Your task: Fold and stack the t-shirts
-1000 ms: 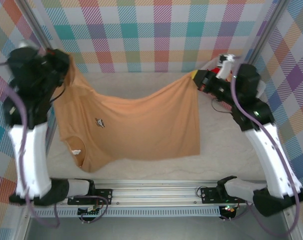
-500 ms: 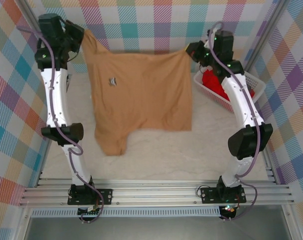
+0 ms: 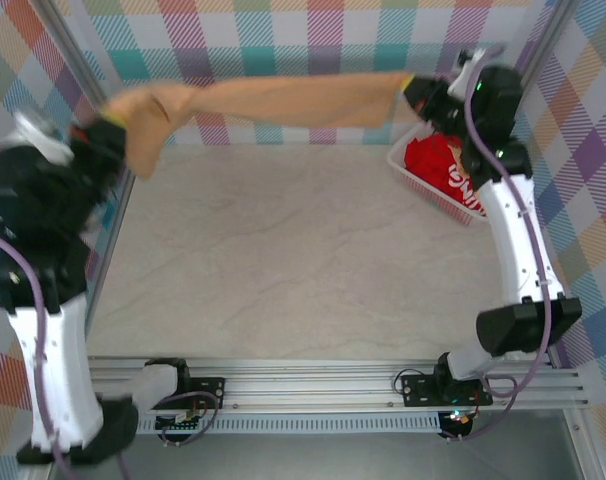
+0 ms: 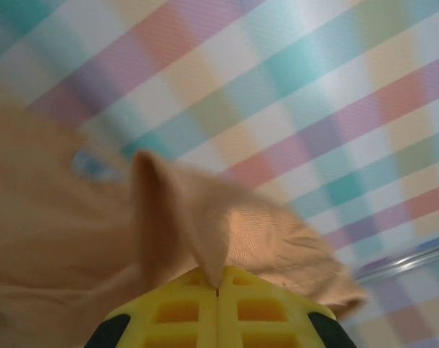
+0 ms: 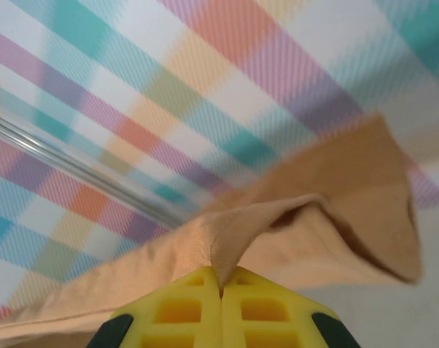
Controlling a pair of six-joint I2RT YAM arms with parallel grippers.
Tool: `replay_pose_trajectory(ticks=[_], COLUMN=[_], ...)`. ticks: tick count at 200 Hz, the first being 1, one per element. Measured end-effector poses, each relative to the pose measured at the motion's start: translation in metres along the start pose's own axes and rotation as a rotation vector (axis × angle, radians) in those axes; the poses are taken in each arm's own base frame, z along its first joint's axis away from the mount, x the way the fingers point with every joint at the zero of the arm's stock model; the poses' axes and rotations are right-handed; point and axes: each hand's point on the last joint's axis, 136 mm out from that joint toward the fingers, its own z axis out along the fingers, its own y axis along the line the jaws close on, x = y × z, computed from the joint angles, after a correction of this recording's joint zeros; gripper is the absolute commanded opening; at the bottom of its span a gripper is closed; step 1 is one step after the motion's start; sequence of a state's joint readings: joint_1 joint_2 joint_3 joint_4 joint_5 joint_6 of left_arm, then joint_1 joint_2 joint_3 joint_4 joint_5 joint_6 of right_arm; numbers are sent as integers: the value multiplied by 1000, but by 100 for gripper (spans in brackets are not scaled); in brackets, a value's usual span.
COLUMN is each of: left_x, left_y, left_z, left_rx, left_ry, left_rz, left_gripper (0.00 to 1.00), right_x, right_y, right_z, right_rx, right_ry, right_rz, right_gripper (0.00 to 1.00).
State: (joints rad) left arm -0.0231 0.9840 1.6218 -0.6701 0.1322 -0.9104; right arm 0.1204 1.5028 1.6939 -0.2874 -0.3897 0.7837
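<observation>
Soft tan tee (image 3: 273,100) hangs as a long rumpled band, running left to right above the marbled worktop (image 3: 283,260); left pincer (image 4: 218,283) and right pincer (image 5: 220,284) each pinch an end.

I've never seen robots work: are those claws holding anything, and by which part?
Yes: the tan t-shirt hangs stretched between the left claw and right claw, each pinching a fold of cloth at one end.
</observation>
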Motion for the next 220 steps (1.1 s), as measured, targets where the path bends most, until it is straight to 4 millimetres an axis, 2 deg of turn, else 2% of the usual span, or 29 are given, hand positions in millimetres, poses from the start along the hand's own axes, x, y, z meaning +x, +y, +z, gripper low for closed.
replay_pose_trajectory(ticks=[13,23,35,44,55,64,70,84,96,117,156,183,220], left_x=[57,107,166,208,241,257,266,275,277,273,273,276,289], left_y=[78,144,222,278,326,352,364,376,377,371,372,374,374], left_z=[11,19,16,2,-21,-37,-46,-56,-58,-59,-66,-68,-61], left_rx=[-148,-292,-472,-614,-727,-790,-818,-841,-835,-811,-828,-850,-875], left_ry=[121,231,360,447,510,531,540,543,530,497,485,498,557], left_rz=[-50,-84,-109,-136,-161,-188,-202,-233,-261,-306,-340,-358,-353], left_gripper=[0,0,0,0,0,0,0,0,0,0,0,0,0], right_x=[52,105,165,217,267,297,311,330,334,331,320,314,320], right_y=[-54,-107,-162,-201,-231,-244,-248,-250,-247,-247,-247,-251,-271], right_z=[9,15,14,9,0,-6,-8,-8,-8,-9,-25,-44,-86], right_rx=[87,181,296,390,477,521,540,562,573,604,681,754,900], right_ry=[108,213,332,435,545,617,650,700,715,702,659,630,609], right_rz=[91,173,268,339,391,415,421,410,391,363,319,289,252], right_gripper=[0,0,0,0,0,0,0,0,0,0,0,0,0])
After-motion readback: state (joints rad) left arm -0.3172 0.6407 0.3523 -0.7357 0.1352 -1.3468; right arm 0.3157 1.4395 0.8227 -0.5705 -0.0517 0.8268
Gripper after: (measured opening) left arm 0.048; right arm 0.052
